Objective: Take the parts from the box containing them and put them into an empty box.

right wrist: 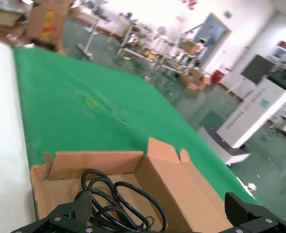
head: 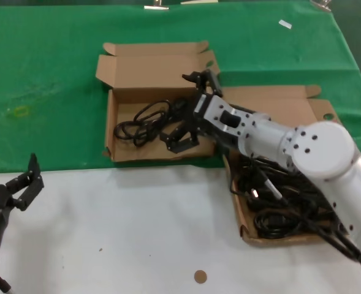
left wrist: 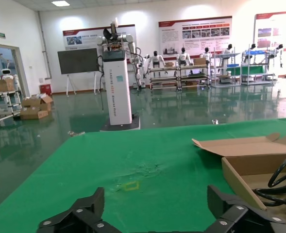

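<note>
Right gripper [head: 181, 136] open over far-left box [head: 122, 156], cables [head: 144, 121] already inside; full box [head: 246, 228] near right. I fear cord snagging fingers on retreat. Left gripper [head: 26, 182] open, parked.

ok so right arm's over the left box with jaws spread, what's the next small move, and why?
Probably lift the right gripper straight up out of the receiving box and swing it back toward the full box. Its jaws stand wide open, apparently holding nothing. Black cables lie loose on the box floor below, and many more fill the other box. The left gripper waits open at the table's near left.
</note>
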Robot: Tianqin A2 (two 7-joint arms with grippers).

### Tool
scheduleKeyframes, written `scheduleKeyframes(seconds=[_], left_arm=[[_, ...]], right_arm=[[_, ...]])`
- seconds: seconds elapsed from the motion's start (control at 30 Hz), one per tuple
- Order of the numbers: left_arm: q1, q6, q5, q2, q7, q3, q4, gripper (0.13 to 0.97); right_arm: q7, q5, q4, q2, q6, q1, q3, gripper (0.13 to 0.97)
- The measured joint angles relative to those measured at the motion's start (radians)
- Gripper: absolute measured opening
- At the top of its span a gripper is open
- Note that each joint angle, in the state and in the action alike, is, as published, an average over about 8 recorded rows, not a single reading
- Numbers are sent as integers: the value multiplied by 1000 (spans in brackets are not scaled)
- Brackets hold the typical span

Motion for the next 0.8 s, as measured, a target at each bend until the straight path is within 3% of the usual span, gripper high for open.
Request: scheduleKeyframes(seconds=[0.2, 0.33, 0.6, 0.8], left_arm=[[0, 0, 0, 0, 0, 0, 0, 766], [0, 0, 0, 0, 0, 0, 0, 766], [0, 0, 0, 0, 0, 0, 0, 900], [0, 0, 0, 0, 0, 0, 0, 938]], right_arm=[[10, 58, 69, 7, 64, -96, 49, 966], [17, 98, 115, 11, 107, -160, 82, 966], [31, 177, 208, 20, 195, -288, 147, 966], [42, 236, 278, 27, 259, -385, 196, 966]])
